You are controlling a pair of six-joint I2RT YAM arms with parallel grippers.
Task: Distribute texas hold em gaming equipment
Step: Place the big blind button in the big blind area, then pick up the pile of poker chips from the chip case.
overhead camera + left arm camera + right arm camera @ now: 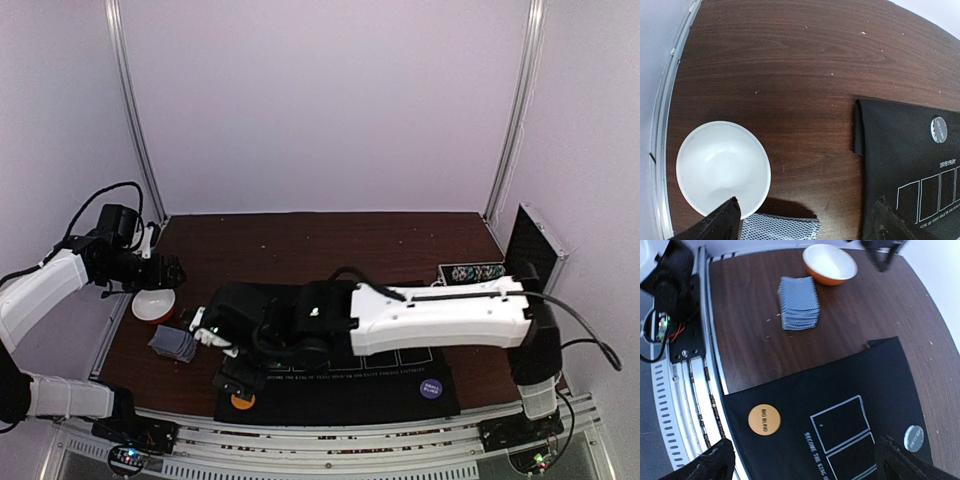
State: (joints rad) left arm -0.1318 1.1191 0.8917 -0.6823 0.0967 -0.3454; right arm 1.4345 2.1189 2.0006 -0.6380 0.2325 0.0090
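Note:
A blue-grey-backed deck of playing cards [799, 303] lies on the wood beside the bowl, also visible as the deck [173, 344]. The orange blind disc [764, 419] lies flat on the black mat [850, 385] near its front left corner. My right gripper [805, 467] hangs open just above the mat with nothing between its fingers, the orange disc [243, 401] free beside it. A clear dealer disc [939, 129] rests on the mat. The purple blind disc [431, 388] lies at the mat's front right. My left gripper [802, 225] is open and empty over the wood next to the cards [780, 227].
An orange bowl with a white inside [155, 305] stands at the left, just under the left gripper [172, 272]. Striped chip stacks [472, 272] sit at the back right inside the silver case [535, 245]. A metal rail [705, 365] borders the table's near edge.

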